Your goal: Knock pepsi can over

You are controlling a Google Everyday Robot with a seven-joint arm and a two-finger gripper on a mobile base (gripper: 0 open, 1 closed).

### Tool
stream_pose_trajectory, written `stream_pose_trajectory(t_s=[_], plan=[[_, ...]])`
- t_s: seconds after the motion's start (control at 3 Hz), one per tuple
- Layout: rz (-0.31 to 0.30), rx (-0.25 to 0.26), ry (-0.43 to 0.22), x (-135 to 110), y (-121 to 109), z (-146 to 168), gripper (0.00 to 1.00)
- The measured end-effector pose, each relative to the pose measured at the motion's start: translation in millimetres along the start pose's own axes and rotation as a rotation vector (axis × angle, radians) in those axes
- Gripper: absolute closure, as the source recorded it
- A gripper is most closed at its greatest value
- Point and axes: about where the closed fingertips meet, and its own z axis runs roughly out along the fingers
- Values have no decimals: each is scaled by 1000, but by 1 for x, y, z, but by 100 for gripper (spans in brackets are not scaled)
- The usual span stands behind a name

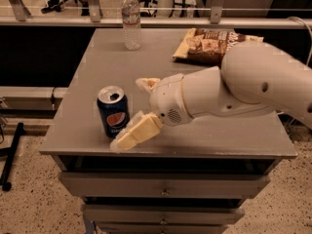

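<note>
Pepsi can (pixel 112 110) stands upright near front-left edge of table (pixel 219 135), gripper (pixel 132 112) just right of it, fingers spread, near finger low by the can's base.

The arm (pixel 243 82) is smooth glossy white, built of fat rounded shells with a seam between them. Two small dark dots sit on the big section, and a dotted patch, perhaps a vent, near the wrist. The gripper (pixel 130 112), low over the tabletop's (pixel 97 57) front, has two pale cream-yellow fingers (pixel 139 130), spread apart.
</note>
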Motion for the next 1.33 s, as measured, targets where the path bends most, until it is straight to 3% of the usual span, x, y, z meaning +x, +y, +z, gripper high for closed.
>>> stream_pose_trajectory(t_s=[0.33,0.67,1.33], plan=[[19,-23,-71,-10,3,24,31],[33,-22,-98,-13,0,32,55],[44,19,-63,-18,-41,10,99]])
